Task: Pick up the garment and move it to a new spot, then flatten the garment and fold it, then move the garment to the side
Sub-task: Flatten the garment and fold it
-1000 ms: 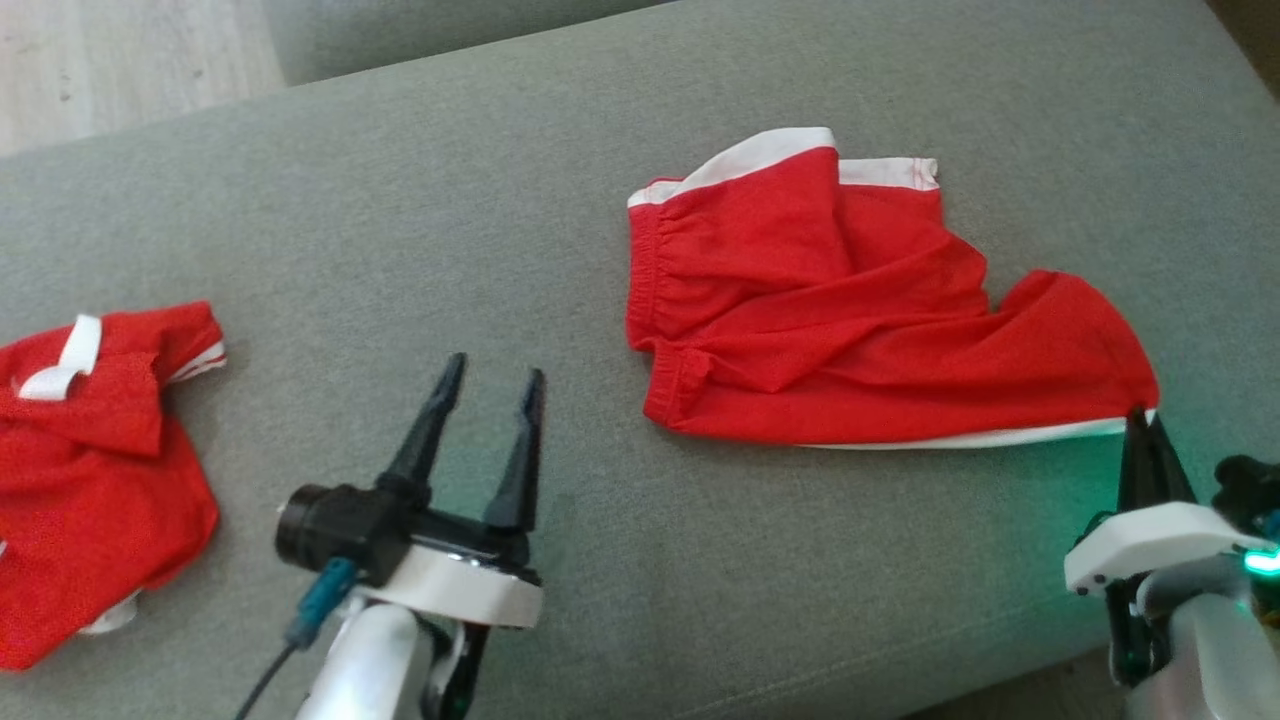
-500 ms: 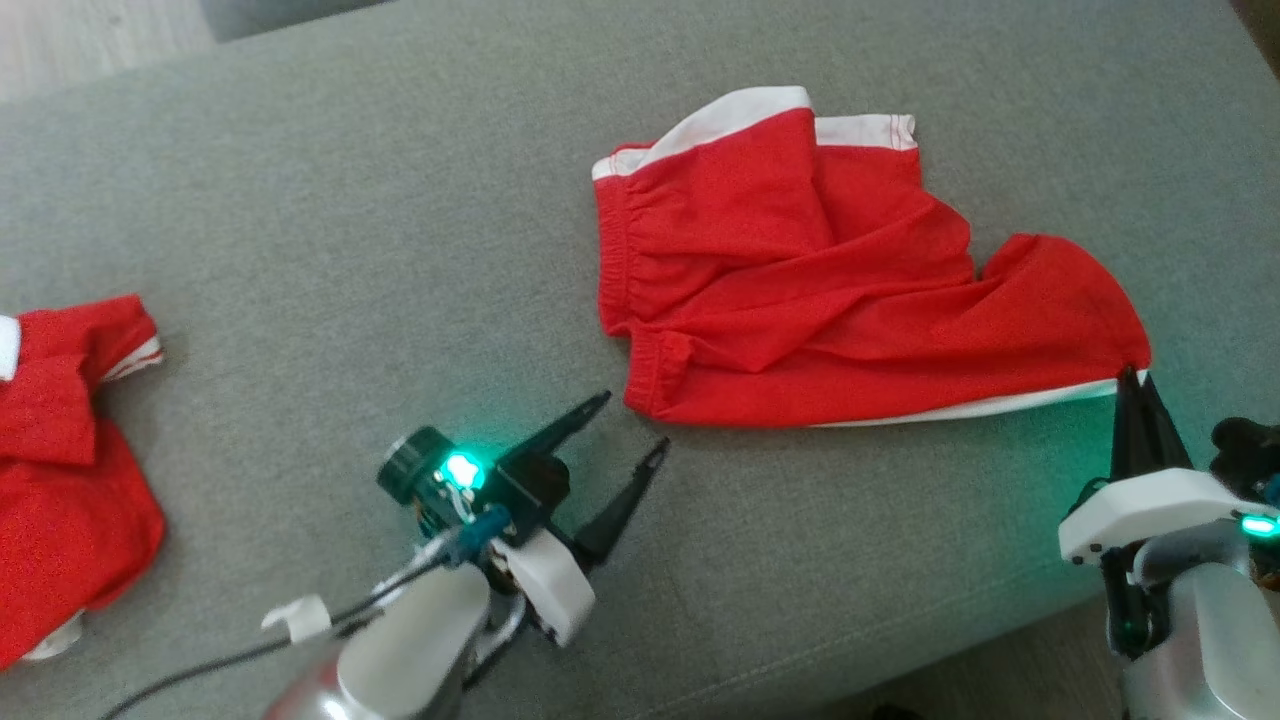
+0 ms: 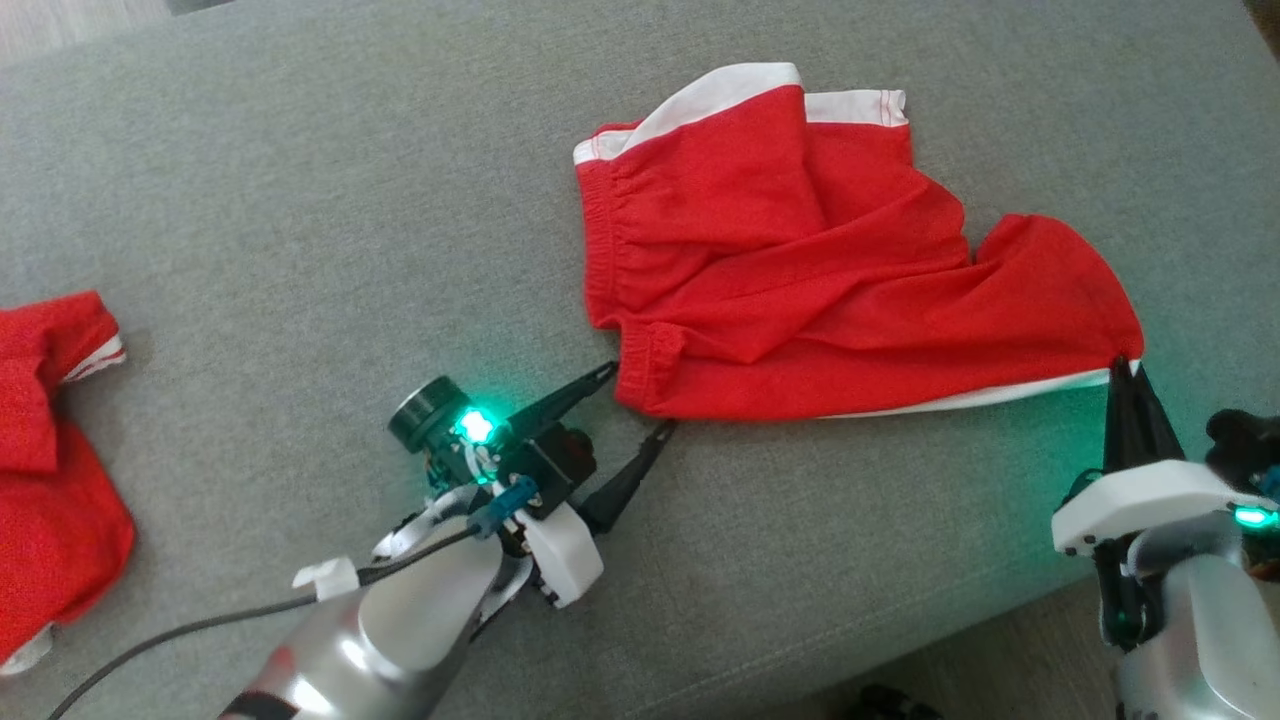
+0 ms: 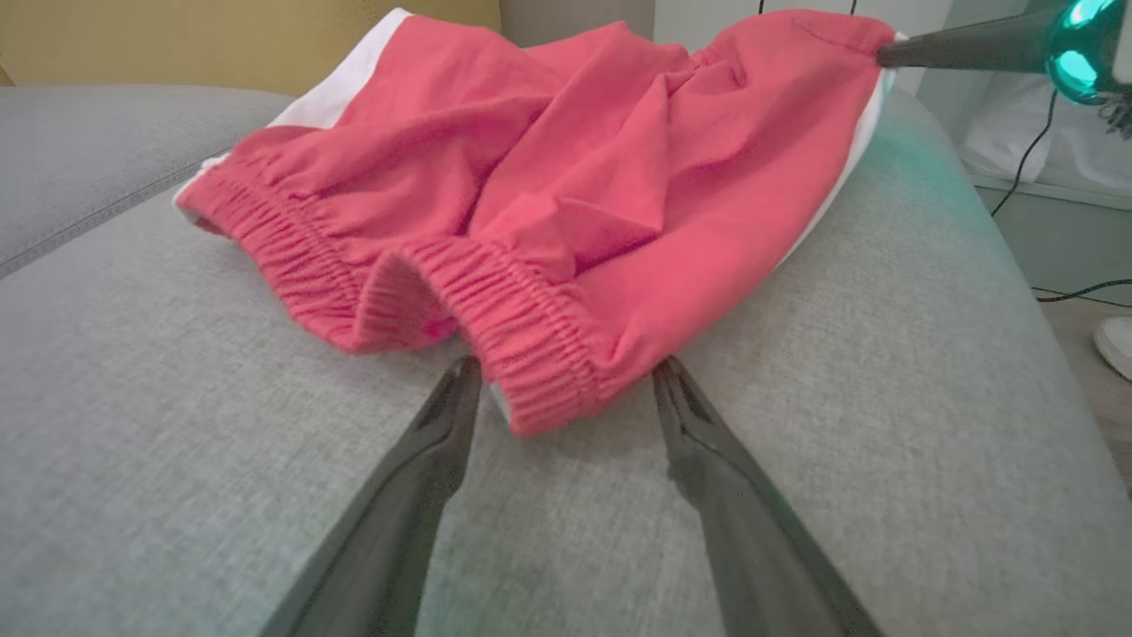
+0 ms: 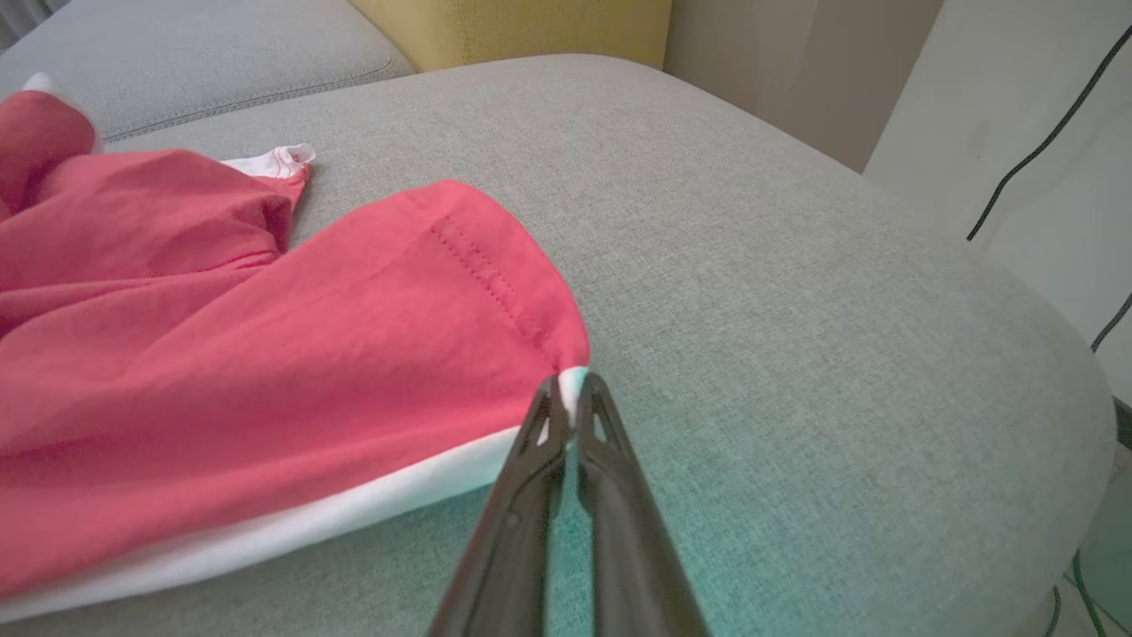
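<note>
Soft and floppy, the red shorts (image 3: 800, 270) lay rumpled on the sofa (image 3: 300, 200), the right tool (image 3: 1122, 366) pinching their hem corner, the left tool (image 3: 640, 398) open around their waistband corner, likely the firmest hold.

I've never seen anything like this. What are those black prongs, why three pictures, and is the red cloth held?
It is a two-armed robot; the black prongs are its grippers, two fingers each. The picture from above comes from its head camera; the other two come from wrist cameras looking along each arm's fingers. On the grey cushion lie crumpled red shorts with white trim, and another red garment at the far left. The right gripper is shut, pinching a hem corner of the shorts. The left gripper is open, its fingers either side of the elastic waistband's corner, not yet closed on it.
</note>
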Controlling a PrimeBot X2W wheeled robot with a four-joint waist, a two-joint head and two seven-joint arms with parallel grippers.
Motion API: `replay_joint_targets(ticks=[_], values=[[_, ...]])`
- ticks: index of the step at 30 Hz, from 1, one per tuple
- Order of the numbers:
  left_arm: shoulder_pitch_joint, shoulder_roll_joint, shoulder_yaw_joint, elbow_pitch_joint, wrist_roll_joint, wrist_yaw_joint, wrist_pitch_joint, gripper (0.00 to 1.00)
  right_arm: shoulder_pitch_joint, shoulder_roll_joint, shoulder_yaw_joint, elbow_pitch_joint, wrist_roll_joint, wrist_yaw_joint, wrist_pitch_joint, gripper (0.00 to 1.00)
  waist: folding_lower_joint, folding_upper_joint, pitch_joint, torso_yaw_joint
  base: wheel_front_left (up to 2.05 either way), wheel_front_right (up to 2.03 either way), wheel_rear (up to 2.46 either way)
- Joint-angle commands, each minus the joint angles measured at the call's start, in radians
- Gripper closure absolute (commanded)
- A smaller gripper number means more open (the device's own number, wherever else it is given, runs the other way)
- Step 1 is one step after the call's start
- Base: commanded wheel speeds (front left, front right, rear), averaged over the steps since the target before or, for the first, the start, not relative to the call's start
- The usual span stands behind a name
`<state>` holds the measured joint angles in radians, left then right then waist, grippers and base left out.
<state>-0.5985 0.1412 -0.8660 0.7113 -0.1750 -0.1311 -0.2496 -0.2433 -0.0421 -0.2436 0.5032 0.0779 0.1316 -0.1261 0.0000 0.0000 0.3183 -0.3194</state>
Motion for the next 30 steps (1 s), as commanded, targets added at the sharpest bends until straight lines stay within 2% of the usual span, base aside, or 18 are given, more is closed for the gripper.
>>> replay_joint_targets(ticks=[1, 7, 8, 9, 10, 14, 21, 30], values=[[-0.035, -0.007, 0.009, -0.011, -0.001, 0.002, -0.01, 0.0, -0.033, -0.008, 0.021, -0.022, 0.004, -0.001, -0.009, 1.0, 0.0, 0.0, 0.001, -0.002, 0.0, 0.0, 0.0], [-0.047, -0.022, -0.019, -0.016, -0.009, 0.001, -0.012, 0.0, -0.045, -0.008, 0.033, -0.004, 0.013, -0.001, -0.016, 1.0, 0.0, 0.0, 0.008, -0.012, 0.0, 0.0, 0.0], [-0.048, -0.023, -0.025, -0.014, -0.013, 0.001, -0.012, 0.24, -0.046, -0.008, 0.034, -0.001, 0.014, -0.001, -0.018, 1.0, 0.0, 0.0, 0.007, -0.013, 0.0, 0.0, 0.0], [-0.048, -0.023, -0.033, -0.008, -0.017, 0.001, -0.012, 0.85, -0.048, -0.008, 0.035, 0.001, 0.015, -0.001, -0.019, 1.0, 0.0, 0.0, 0.007, -0.014, 0.0, 0.0, 0.0], [-0.049, -0.022, -0.052, 0.004, -0.028, 0.001, -0.012, 1.0, -0.052, -0.008, 0.034, 0.004, 0.015, -0.001, -0.024, 1.0, 0.0, 0.0, 0.004, -0.014, 0.0, 0.0, 0.0], [-0.046, -0.011, -0.059, 0.005, -0.054, 0.001, -0.012, 1.0, -0.056, -0.008, 0.033, 0.0, 0.011, -0.001, -0.035, 1.0, 0.0, 0.0, -0.015, -0.005, 0.0, 0.0, 0.0], [-0.022, 0.008, -0.016, -0.036, -0.083, 0.003, -0.012, 1.0, -0.062, -0.008, 0.054, -0.049, 0.021, -0.001, -0.035, 1.0, 0.0, 0.0, -0.06, 0.025, 0.0, 0.0, 0.0], [-0.038, 0.045, 0.076, -0.111, -0.197, 0.001, -0.009, 1.0, -0.117, -0.008, 0.116, -0.199, 0.072, -0.001, 0.074, 1.0, 0.0, 0.0, -0.153, 0.077, 0.0, 0.0, 0.0]])
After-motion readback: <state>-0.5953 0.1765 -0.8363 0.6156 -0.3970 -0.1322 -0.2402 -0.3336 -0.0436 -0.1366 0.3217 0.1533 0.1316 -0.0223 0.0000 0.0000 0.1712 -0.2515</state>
